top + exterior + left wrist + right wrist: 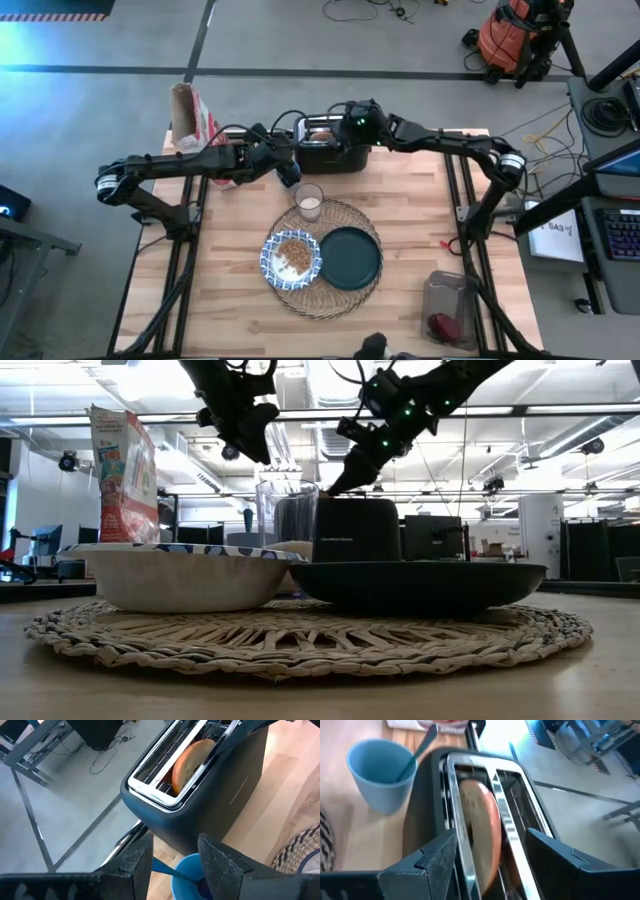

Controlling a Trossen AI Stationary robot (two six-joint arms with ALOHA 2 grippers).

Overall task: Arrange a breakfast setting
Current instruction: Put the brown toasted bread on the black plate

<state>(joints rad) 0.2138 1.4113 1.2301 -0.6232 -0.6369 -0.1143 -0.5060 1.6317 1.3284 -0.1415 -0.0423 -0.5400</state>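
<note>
Tabletop placemat point(326, 262) nearer than both grippers

Robotics lab with a breakfast table staged on its floor

A bare wooden table point(400, 300) on a black metal frame stands on grey concrete marked with dark tape lines; behind the toaster point(333, 146) loose cables trail toward an orange shop vacuum point(512, 38). Off the right arm's side sits a desk with a keyboard point(622, 232), and across the table open ceiling ducts, strip lights and monitor-lined workstations point(590, 550) fill the hall.
</note>
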